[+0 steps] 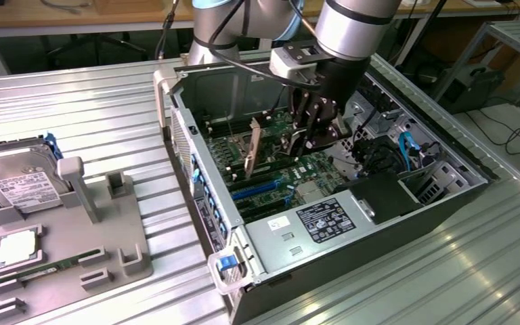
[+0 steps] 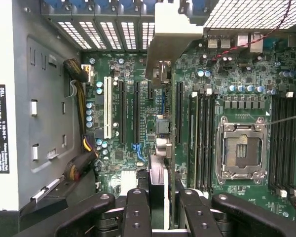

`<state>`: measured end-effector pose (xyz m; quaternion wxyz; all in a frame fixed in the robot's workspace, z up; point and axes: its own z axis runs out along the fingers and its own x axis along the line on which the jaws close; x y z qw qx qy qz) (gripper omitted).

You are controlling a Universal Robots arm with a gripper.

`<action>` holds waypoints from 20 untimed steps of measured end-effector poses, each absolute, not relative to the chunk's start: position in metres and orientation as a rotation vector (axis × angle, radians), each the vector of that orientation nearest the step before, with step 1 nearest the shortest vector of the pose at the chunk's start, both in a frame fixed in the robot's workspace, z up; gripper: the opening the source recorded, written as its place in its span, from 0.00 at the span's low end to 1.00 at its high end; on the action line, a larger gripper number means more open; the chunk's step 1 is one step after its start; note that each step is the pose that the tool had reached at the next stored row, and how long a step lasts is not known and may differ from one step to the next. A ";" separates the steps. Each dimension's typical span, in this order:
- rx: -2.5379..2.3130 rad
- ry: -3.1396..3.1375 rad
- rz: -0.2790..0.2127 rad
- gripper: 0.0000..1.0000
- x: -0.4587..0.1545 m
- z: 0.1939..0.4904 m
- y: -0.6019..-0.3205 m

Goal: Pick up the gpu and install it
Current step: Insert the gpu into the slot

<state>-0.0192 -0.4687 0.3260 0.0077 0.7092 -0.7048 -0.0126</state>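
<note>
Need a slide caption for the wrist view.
Tool holds the gpu edge-on over the motherboard slots inside the open case.

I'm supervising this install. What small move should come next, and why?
Probably ease straight down, slowly. The gripper holds the gpu edge-on above the motherboard, its bracket toward the vented rear wall, and the card looks roughly parallel to the long slots. Whether it's seated is unclear.
</note>
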 end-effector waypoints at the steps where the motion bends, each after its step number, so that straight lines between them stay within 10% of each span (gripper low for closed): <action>1: 2.208 -2.214 -0.040 0.28 -0.021 0.318 -0.469; 20: 2.191 -2.247 -0.019 0.28 -0.040 0.294 -0.460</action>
